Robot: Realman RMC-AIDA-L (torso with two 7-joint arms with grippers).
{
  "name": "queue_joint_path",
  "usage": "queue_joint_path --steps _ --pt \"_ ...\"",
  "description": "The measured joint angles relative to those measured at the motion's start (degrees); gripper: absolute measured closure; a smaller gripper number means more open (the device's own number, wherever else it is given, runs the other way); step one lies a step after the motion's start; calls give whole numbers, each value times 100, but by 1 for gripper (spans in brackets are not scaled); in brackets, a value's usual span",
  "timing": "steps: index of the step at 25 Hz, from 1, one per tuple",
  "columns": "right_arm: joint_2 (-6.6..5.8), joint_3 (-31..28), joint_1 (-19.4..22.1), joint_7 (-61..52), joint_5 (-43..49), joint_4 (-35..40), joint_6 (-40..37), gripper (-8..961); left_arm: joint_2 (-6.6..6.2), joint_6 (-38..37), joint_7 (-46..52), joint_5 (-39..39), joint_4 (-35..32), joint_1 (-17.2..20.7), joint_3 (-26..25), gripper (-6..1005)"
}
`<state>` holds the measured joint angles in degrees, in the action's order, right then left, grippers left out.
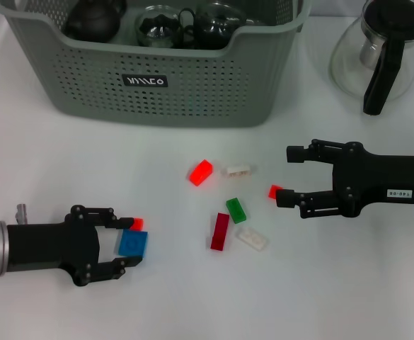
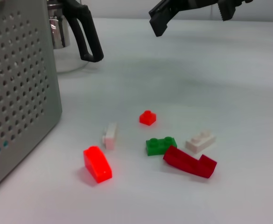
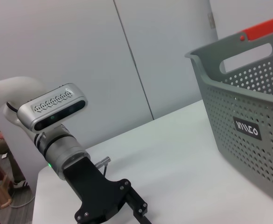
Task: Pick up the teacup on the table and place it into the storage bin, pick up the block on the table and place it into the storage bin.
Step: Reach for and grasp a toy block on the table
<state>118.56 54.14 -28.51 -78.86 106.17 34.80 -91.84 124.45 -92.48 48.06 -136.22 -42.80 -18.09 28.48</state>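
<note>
Two grippers work over a white worktop (image 1: 65, 156) that fills the head view. Largest on it is the storage bin (image 1: 192, 92), a grey-green perforated basket with a small black label, standing at the far edge with its long side facing the robot. Dark teaware shows inside it over the rim, including a black teapot (image 1: 92, 21) and small glass cups (image 1: 158, 25). To its right, apart from it, stands a glass teapot (image 1: 376, 49) with its black handle turned toward the robot.

The right gripper (image 1: 286, 176) reaches in from the right, jaws spread wide and holding nothing, with a small red block (image 1: 275, 191) on the table well below its nearer finger. The left gripper (image 1: 131, 243) lies at the near left, its jaws apart on either side of a flat blue block (image 1: 133, 243); whether the fingers touch it cannot be told. Another bit of red (image 1: 137, 223) shows at its farther fingertip.

Between the arms the loose blocks are scattered: a dark red block (image 1: 220, 231) with its long axis running nearly toward the bin, a bright red sloped block (image 1: 201, 172) lying diagonally, a green block (image 1: 236, 210) also diagonal, a white block (image 1: 252, 239) near the dark red one, and another white block (image 1: 237, 171) lying crosswise.

In the right wrist view, pale panelled walls (image 3: 80, 56) stand behind the worktop.
</note>
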Motion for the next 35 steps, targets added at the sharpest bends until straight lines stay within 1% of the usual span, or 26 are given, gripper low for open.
queue_joint_path --steps 15,25,35 --pt "0 0 -37 -39 0 0 0 -2 0 -98 4 -20 0 34 -2 412" --pt "9 0 0 -6 0 0 0 -2 -4 45 2 -28 57 -5 -4 412" --pt "9 0 17 2 0 0 0 -2 -9 -14 2 -28 64 67 0 413"
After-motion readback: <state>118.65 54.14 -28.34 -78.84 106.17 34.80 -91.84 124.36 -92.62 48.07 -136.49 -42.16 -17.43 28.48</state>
